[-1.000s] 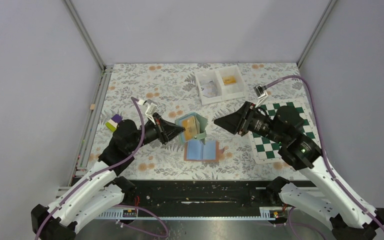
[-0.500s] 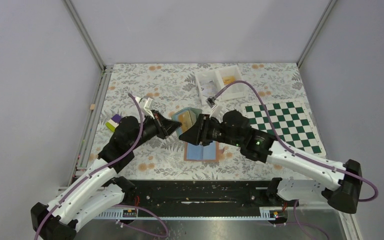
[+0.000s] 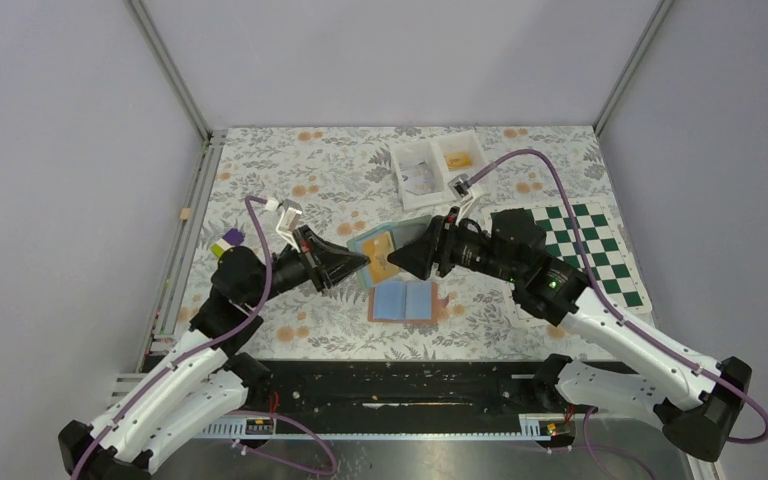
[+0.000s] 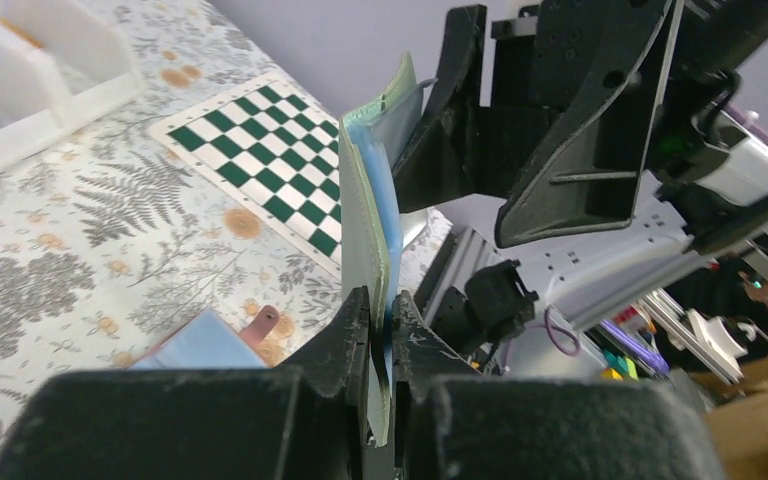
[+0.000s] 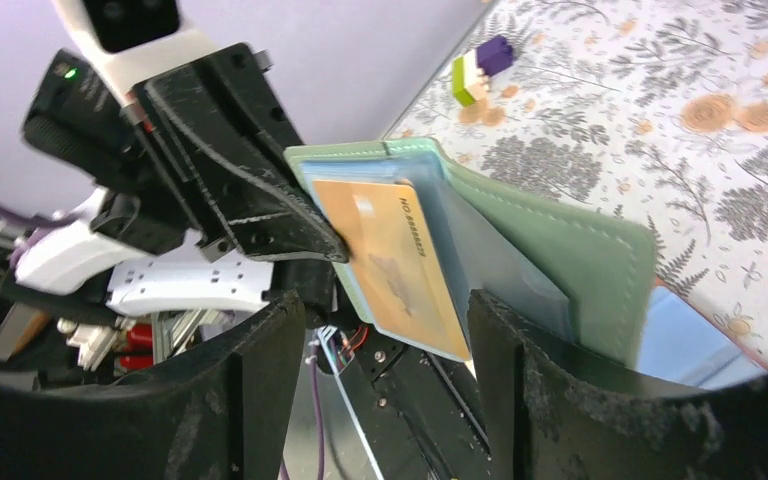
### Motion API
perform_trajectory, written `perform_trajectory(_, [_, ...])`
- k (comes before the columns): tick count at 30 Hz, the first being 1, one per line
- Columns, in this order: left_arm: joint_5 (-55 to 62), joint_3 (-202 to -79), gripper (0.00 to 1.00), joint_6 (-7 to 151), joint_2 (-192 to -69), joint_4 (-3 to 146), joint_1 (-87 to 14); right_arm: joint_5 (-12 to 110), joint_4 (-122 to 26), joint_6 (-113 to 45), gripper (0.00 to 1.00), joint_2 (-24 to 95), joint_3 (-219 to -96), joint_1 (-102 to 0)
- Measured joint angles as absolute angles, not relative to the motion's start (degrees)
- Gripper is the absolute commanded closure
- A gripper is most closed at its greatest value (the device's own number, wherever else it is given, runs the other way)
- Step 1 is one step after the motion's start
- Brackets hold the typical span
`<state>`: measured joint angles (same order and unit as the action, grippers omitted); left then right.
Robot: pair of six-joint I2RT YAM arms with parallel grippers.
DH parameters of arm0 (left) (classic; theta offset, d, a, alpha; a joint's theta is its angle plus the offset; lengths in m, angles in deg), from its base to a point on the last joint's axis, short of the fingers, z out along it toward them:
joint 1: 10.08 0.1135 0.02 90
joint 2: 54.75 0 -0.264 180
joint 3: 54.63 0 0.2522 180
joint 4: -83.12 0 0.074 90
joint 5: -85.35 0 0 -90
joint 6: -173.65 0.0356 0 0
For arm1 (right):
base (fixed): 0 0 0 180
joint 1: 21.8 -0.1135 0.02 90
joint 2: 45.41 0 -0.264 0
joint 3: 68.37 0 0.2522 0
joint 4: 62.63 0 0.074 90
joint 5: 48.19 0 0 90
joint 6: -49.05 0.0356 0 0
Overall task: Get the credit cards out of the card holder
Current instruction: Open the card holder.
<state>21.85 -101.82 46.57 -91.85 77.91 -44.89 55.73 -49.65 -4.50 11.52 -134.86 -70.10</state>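
My left gripper [image 4: 382, 315] is shut on the bottom edge of a pale green card holder [image 4: 370, 220] with blue inner pockets and holds it upright above the table. An orange credit card [image 5: 395, 260] sits in its front pocket, and it also shows from above as the orange card [image 3: 380, 262]. My right gripper [image 5: 385, 300] is open. Its fingers stand either side of the card's lower corner without touching it. A second card holder [image 3: 403, 300], tan-brown outside and light blue inside, lies open on the table below.
A white two-compartment tray [image 3: 440, 170] stands at the back. The green-and-white chessboard mat [image 3: 600, 255] lies to the right under my right arm. A small lime, white and purple stack [image 3: 226, 243] sits by the left arm.
My right gripper has come in from the chessboard side to the held holder, and its jaws have widened. The left gripper keeps its grip and has shifted only slightly.
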Motion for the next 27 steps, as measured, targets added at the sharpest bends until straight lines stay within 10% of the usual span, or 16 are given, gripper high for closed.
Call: perform_trajectory(27, [38.16, -98.72, 1.00, 38.29, -95.76, 101.76, -43.99, 73.85, -54.30, -5.73, 0.52, 5.96, -132.87, -66.62])
